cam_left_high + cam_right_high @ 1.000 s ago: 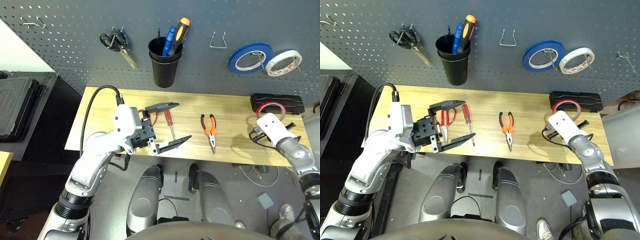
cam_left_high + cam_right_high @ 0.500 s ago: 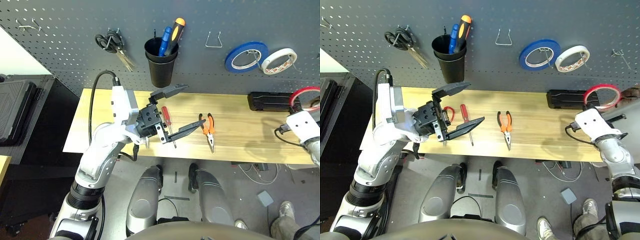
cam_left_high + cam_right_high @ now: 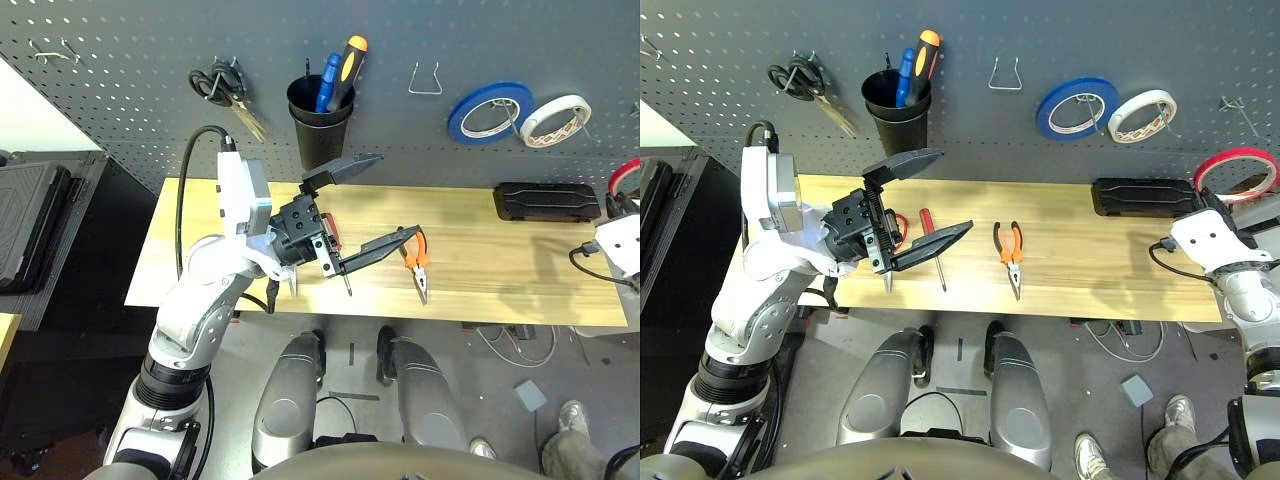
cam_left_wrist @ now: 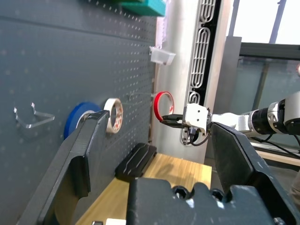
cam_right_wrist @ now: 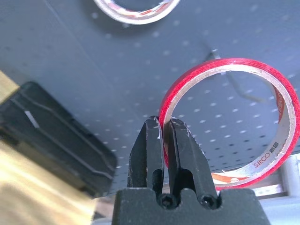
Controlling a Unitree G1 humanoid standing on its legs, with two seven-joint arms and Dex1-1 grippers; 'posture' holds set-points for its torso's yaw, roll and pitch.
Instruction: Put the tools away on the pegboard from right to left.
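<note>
One tool of the four is off the bench: the thin red tape ring (image 5: 229, 119), which a second ago was already held just above the light wooden tabletop (image 3: 1080, 250) by the flat black case (image 3: 1143, 196), now rides in the right gripper (image 5: 165, 126), lifted up and out to the right. Its two black fingers are pinched together on the ring's band, one inside the loop and one outside, so the hoop stands up beyond the fingertips, close in front of the dark grey perforated pegboard (image 3: 970, 130). A bare metal hook (image 5: 234, 89) shows through the loop just past the fingers, which suggests hanging is the next step.

The left gripper (image 3: 925, 200) has risen too; its fingers are spread wide with nothing between them. Below them on the table lie the red-handled scissors (image 3: 898, 228) and the slim red-handled screwdriver (image 3: 932, 240), and beyond the fingertips the orange-and-black pliers (image 3: 1011, 250).
</note>
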